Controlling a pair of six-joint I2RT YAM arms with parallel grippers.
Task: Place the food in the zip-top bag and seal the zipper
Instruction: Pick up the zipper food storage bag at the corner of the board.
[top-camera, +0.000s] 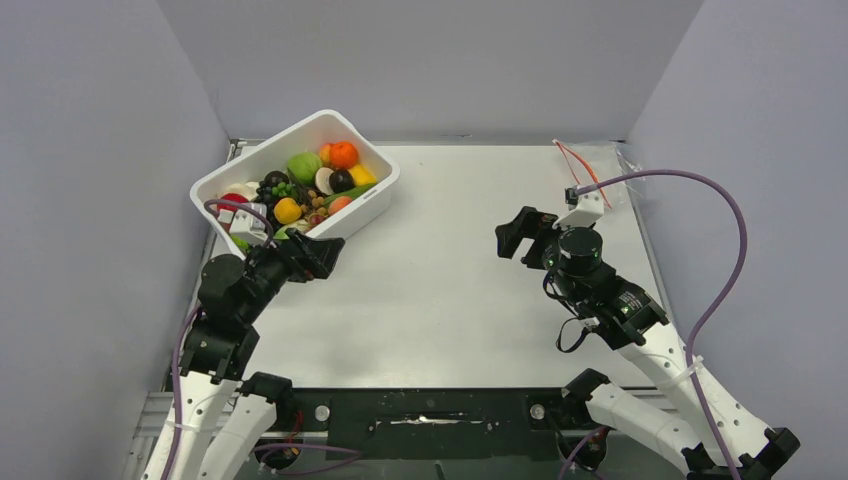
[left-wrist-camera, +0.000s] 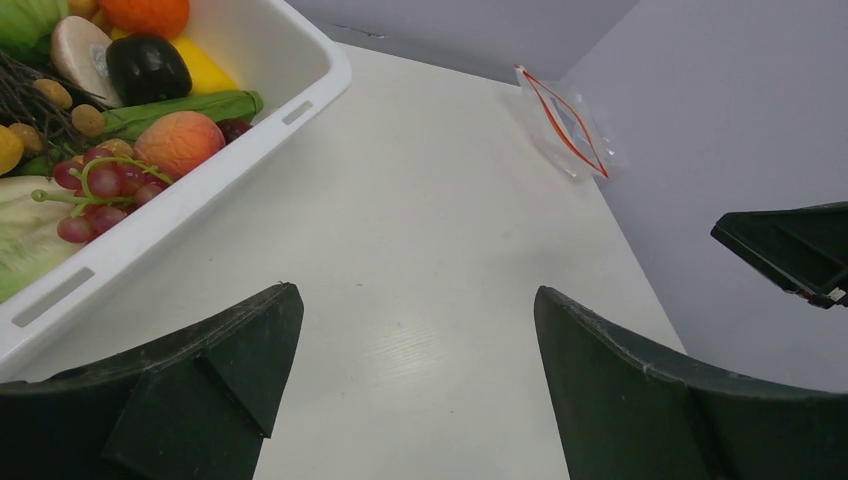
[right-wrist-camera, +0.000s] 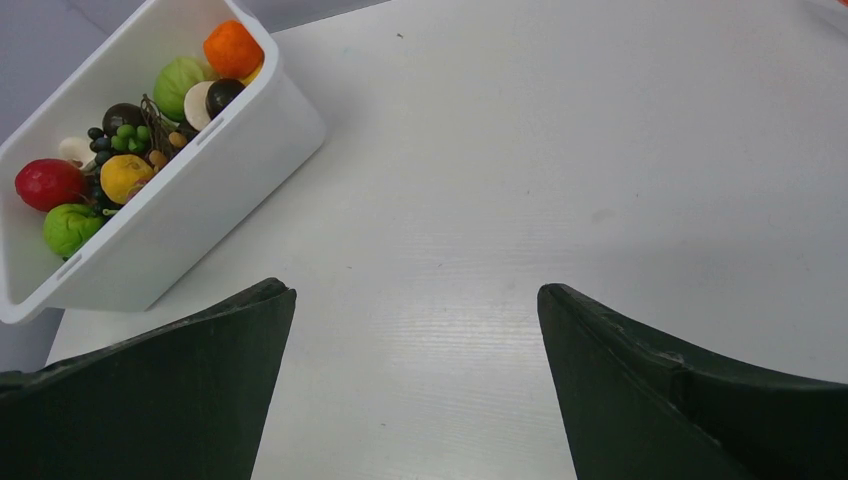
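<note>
The left gripper (top-camera: 318, 255) was held wide open and empty, just beside the white bin (top-camera: 375, 195). The right gripper (top-camera: 520, 235) was likewise spread wide, with nothing gripped, above the table (top-camera: 450, 290). The zip-top bag (top-camera: 600, 165), with its red zipper (top-camera: 577, 165), was located at the table's far right corner. The food (top-camera: 310, 180) was contained in the bin.

A white bin (top-camera: 365, 208) of food (top-camera: 304, 166) sat far left on the desk (top-camera: 440, 300), the left pincer (top-camera: 322, 256) just beside it. The zip-top bag (top-camera: 605, 165) lay far right, beyond the right pincer (top-camera: 520, 238).

Lab — table (top-camera: 450, 290) w/ grey partitions (top-camera: 100, 150)
</note>
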